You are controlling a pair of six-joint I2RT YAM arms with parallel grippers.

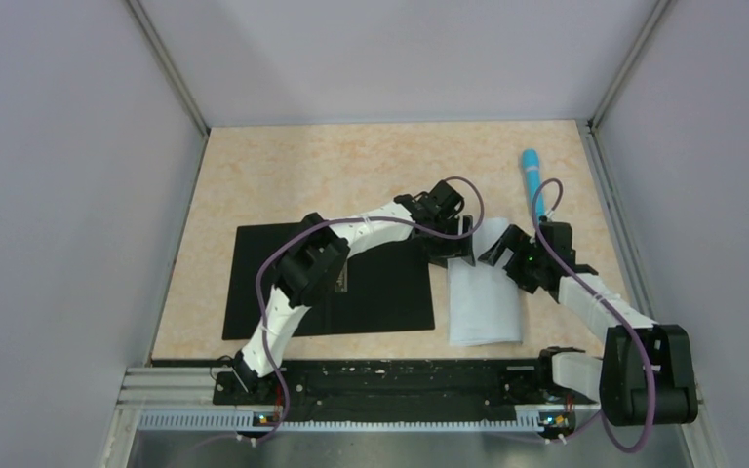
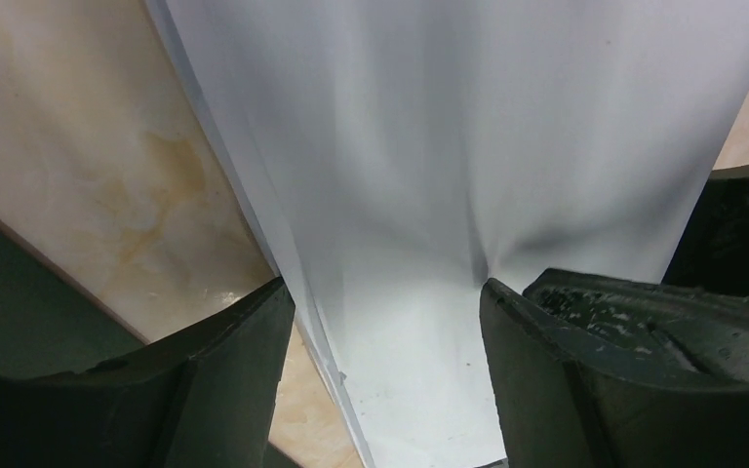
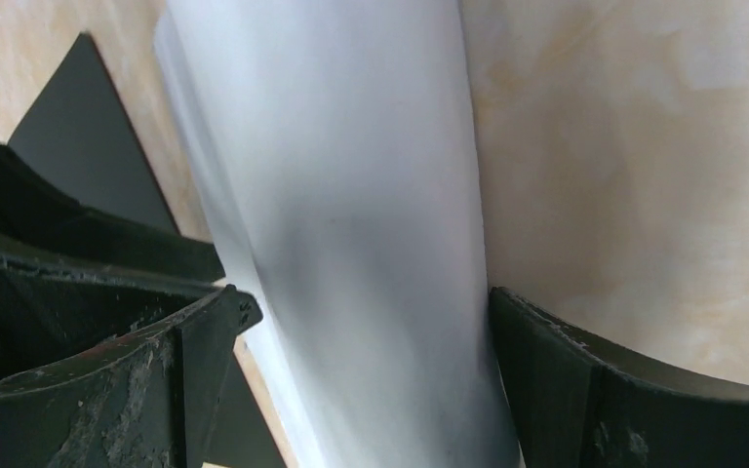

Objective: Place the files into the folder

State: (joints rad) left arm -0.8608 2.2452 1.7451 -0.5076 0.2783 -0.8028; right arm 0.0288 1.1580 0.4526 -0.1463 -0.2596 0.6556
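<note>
The files [image 1: 485, 307] are white paper lying right of the folder, with the far end lifted and curled. The folder [image 1: 390, 292] lies open, black inside up, left of centre; its corner shows in the right wrist view [image 3: 78, 136]. My left gripper [image 1: 453, 249] is at the paper's far left edge. In the left wrist view my gripper [image 2: 388, 292] has its jaws partly closed on the bowed paper [image 2: 449, 127], which creases at the right finger [image 2: 546, 370]. My right gripper [image 1: 500, 252] is at the far right edge. In its wrist view [image 3: 373, 302] the jaws press both sides of the bowed paper [image 3: 351, 146].
A blue pen [image 1: 532, 175] lies on the table behind the right gripper, near the right wall. The left arm reaches over the folder. Grey walls close the table on the left, the right and the back.
</note>
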